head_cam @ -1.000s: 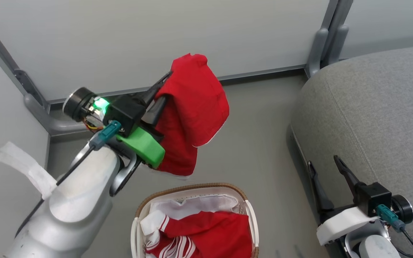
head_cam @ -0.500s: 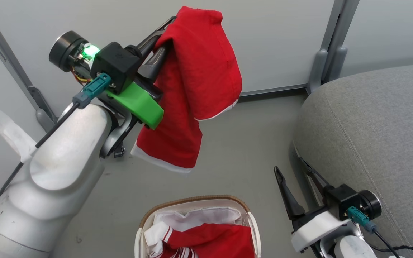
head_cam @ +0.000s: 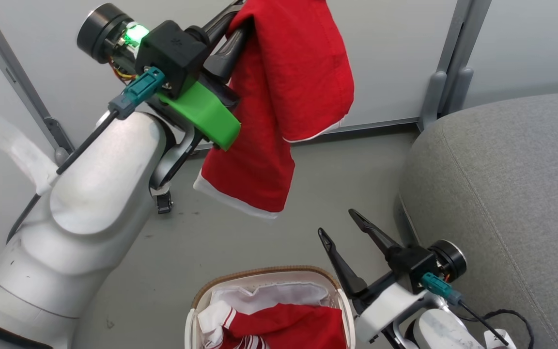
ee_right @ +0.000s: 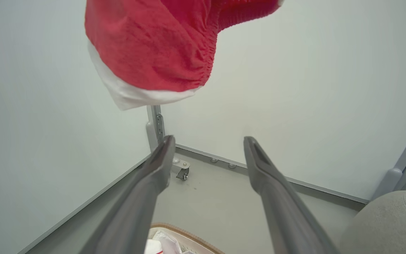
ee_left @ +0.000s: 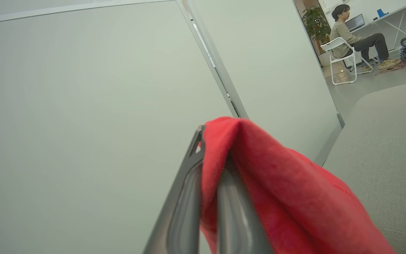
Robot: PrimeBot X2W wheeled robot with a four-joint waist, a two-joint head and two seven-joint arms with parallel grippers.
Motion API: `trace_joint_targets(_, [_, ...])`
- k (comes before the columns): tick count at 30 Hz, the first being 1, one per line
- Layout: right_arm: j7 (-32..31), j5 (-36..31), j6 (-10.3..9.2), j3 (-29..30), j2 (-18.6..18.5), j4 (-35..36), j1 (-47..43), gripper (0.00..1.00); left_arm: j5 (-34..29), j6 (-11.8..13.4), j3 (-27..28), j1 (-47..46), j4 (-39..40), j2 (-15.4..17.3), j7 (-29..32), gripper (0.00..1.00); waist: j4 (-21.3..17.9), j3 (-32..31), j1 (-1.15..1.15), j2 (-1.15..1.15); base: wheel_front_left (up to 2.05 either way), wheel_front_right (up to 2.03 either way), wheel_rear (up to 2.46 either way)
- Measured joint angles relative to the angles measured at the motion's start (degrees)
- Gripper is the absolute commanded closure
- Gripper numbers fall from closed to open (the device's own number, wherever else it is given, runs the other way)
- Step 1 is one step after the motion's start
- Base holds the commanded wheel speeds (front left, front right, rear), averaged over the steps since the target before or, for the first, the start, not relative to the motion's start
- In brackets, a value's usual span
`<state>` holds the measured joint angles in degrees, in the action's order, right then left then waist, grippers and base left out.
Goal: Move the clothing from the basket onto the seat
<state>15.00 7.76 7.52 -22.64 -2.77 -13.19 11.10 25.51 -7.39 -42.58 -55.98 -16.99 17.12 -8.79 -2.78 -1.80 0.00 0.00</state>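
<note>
Hanging from the left gripper (head_cam: pixel 238 19), a red fabric sports garment with a white hem band (head_cam: pixel 303 72) is held high, well clear of the grey floor (head_cam: pixel 201 242). The two dark fingers are pressed together on a fold near the garment's top. In the left wrist view the cloth is seen pinched between them and draped over one finger. The rest falls freely below and to the right of that gripper.

The right gripper (head_cam: pixel 337 223) is held with its fingers apart and nothing between them. It sits below the hanging hem, just beside the rim of the oval white perforated basket with a brown woven rim (head_cam: pixel 259 271). More red clothing with white stripes (head_cam: pixel 293 325) lies in that basket on the white cloth liner (head_cam: pixel 269 295).

The large grey upholstered seat cushion (head_cam: pixel 502 184) lies to the right of the left gripper, well apart from it.

Step judged: handover to the right gripper, not yet complete.

Risks noted:
- Only a fold is gripped, so a quick swing could pull it out.
- The loose hem could be caught on the right gripper's spread fingers.
- If released before the right gripper holds it, the garment would be dropped on the floor.
</note>
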Motion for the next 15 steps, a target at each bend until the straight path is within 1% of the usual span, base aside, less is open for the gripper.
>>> trace_joint_targets(4, [0.0,0.0,0.0,-2.98,0.03,-1.64,1.75,0.0,0.0,0.0,-0.68,-1.21,0.27,-1.25,0.23,1.0,0.54,-0.07,0.0,0.0,0.0,0.0,0.0])
trace_joint_targets(7, [0.0,-0.82,0.0,-3.94,-0.01,-3.26,3.5,0.0,0.15,0.0,-1.72,-2.22,0.94,-2.43,0.75,1.0,1.28,-0.18,0.0,0.0,0.0,0.0,0.0])
trace_joint_targets(12, [0.0,-2.0,0.0,-3.04,-0.02,-4.75,5.39,0.0,0.67,0.0,-2.87,-3.45,2.13,-3.77,1.51,1.0,2.25,-0.29,0.0,0.0,0.0,0.0,0.0])
trace_joint_targets(15, [0.0,-2.21,0.0,-1.82,0.0,-4.2,6.56,0.0,1.1,0.0,-3.39,-3.88,2.72,-4.59,1.98,1.0,2.81,-0.25,0.0,0.0,0.0,0.0,0.0])
